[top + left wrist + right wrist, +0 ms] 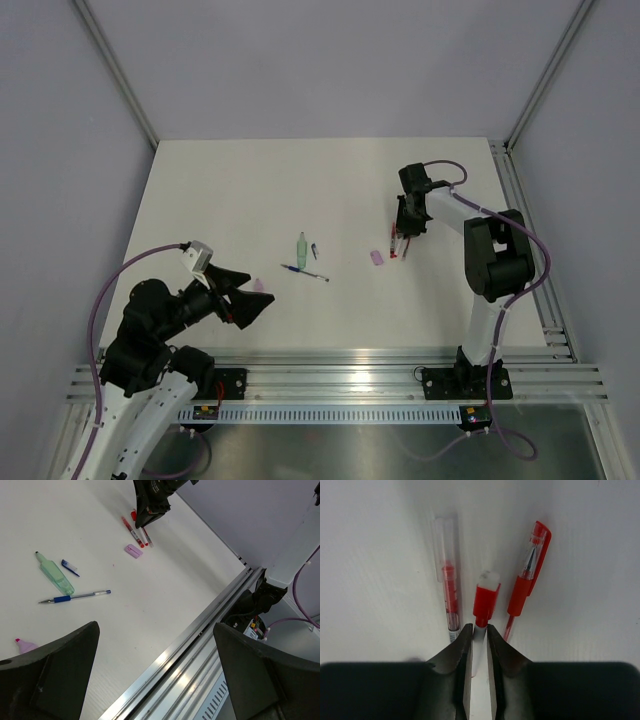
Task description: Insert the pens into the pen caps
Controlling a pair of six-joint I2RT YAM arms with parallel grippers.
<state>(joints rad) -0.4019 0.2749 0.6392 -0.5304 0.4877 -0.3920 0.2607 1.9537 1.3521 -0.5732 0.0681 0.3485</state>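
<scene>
At far left, the left end effector [156, 626] hangs over the near edge of the counter [150, 580]. Its fingers [50, 680] are wide apart and empty, and a pink marker [24, 645] lies just beside one of them. Centre: green marker [301, 245], blue cap [314, 251] and blue pen [305, 272], near one another but not touching. Right of centre: pink cap [376, 257], then three red pens [394, 246] lying side by side. The right end effector [479, 635] stands low over these, its jaws close on either side of the middle pen [485, 597]. Whether they press the barrel or merely flank it cannot be told.

The step in hand appears to be handling this middle pen. To do it well, centre the grip square across the slim barrel. Lift straight up so that neither neighbouring pen is dragged, and leave the tip end clear for a cap.
</scene>
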